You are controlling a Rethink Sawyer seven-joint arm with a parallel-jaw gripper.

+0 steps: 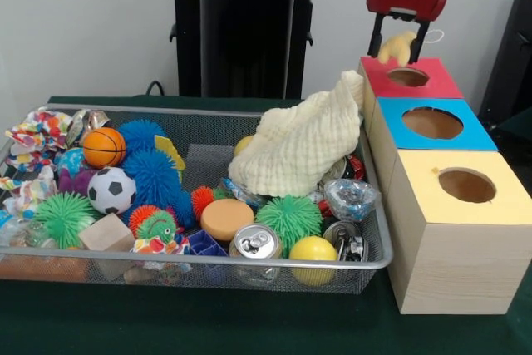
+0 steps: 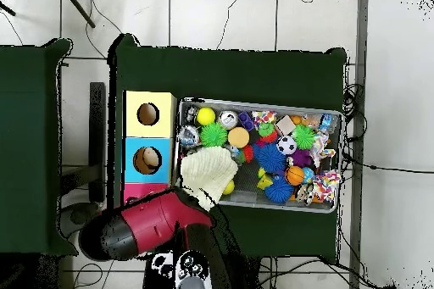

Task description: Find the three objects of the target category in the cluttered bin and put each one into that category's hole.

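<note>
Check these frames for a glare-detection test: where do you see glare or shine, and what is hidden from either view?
Front view: highlights on the can top and yellow ball; gripper over the red box. Overhead view: the arm covers the red box; the bin shows no glare.

Green table (image 1: 208,322) carries wire bin (image 1: 249,262), three boxes (image 1: 457,239).

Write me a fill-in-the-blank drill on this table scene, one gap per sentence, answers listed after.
1. The gripper holds a yellowish object right above the box with the ___ top.
2. The wire basket stands beside three wooden boxes; the middle box has a ___ top.
3. A cream cloth lies draped over the basket's end nearest the ___.
4. The small soccer ball lies just below the orange ___.

Missing words: red; blue; boxes; basketball
</note>
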